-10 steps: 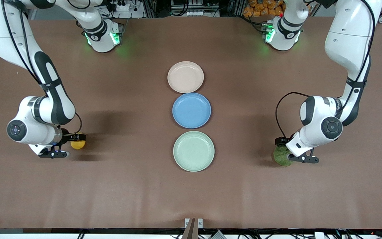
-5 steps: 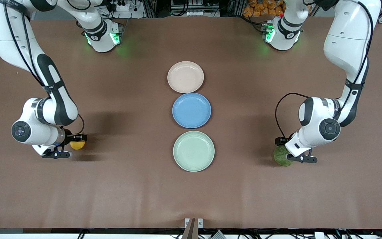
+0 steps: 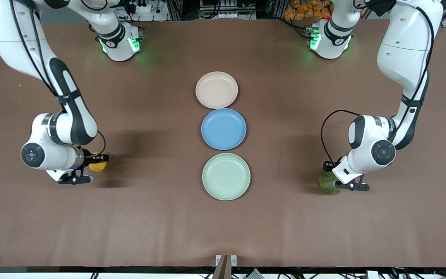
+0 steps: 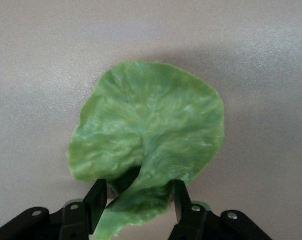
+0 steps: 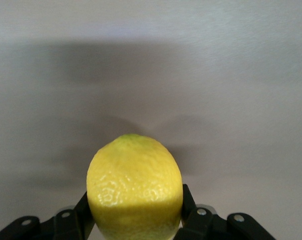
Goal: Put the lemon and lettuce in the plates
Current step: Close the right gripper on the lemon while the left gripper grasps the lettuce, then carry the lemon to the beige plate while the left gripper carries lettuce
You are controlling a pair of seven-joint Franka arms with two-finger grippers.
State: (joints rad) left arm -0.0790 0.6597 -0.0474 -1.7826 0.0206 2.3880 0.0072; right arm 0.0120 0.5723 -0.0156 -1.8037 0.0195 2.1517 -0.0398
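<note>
Right tool [image 3: 91, 164] is clamping the lemon [image 3: 98, 166] over its bench end; left tool [image 3: 337, 181] is closing on the lettuce [image 3: 327, 183] likewise. Plates, beige [image 3: 216, 90], blue & mint [image 3: 226, 176], are lying mid-bench btwn both arms.

This is a robotics lab, not a home or kitchen. Two white industrial arms are bolted to a broad table [image 3: 130, 217] covered in plain brown sheeting, their bases [image 3: 119, 42] showing green status lights at about 11 and 1 o'clock in the front view. Along the 12 o'clock edge stand aluminium frame rails [image 3: 176, 9], a power strip [image 3: 139, 6] with plugged cables, and a bin of orange items [image 3: 308, 8]. At 6 o'clock a small metal bracket [image 3: 225, 261] sits at the table's edge. Three plastic plates [image 3: 223, 129] in a neat line at the centre look like test props.
</note>
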